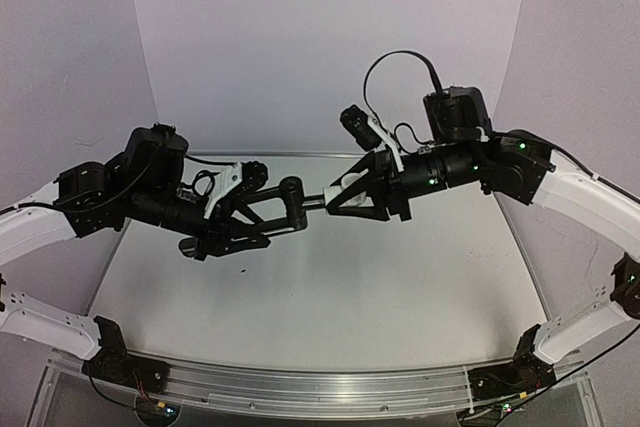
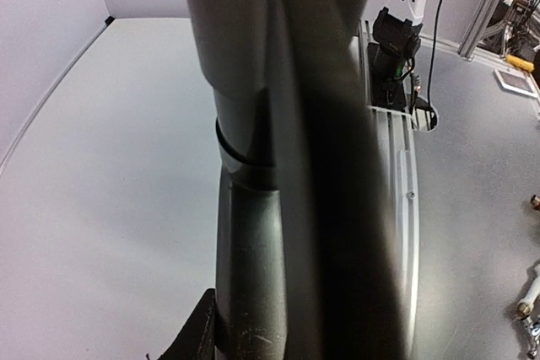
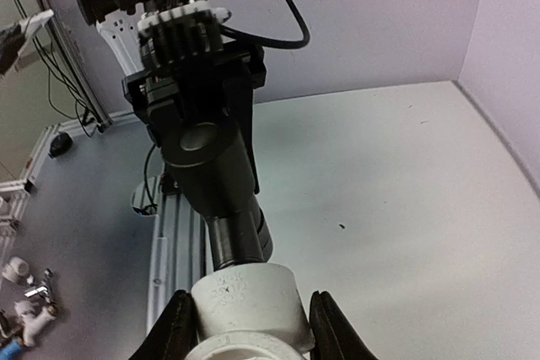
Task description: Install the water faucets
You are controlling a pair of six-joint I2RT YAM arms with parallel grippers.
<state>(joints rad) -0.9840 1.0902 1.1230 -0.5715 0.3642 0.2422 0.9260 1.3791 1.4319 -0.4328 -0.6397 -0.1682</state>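
The black faucet (image 1: 292, 202) is held level above the table between both arms. My left gripper (image 1: 262, 211) is shut on its thick body. In the left wrist view the faucet (image 2: 278, 166) fills the middle, with one dark finger (image 2: 199, 335) at its lower left. The faucet's narrow end (image 1: 315, 201) meets the white fitting (image 1: 338, 190), on which my right gripper (image 1: 342, 195) is shut. In the right wrist view the fitting (image 3: 246, 299) sits between the fingers (image 3: 173, 330), and the faucet's neck (image 3: 236, 238) enters its top. How deep it sits is hidden.
An aluminium rail (image 1: 320, 382) runs along the table's near edge between the arm bases. Purple walls stand at the back and sides. Loose small fittings lie off the table (image 3: 25, 314), also in the left wrist view (image 2: 527, 301).
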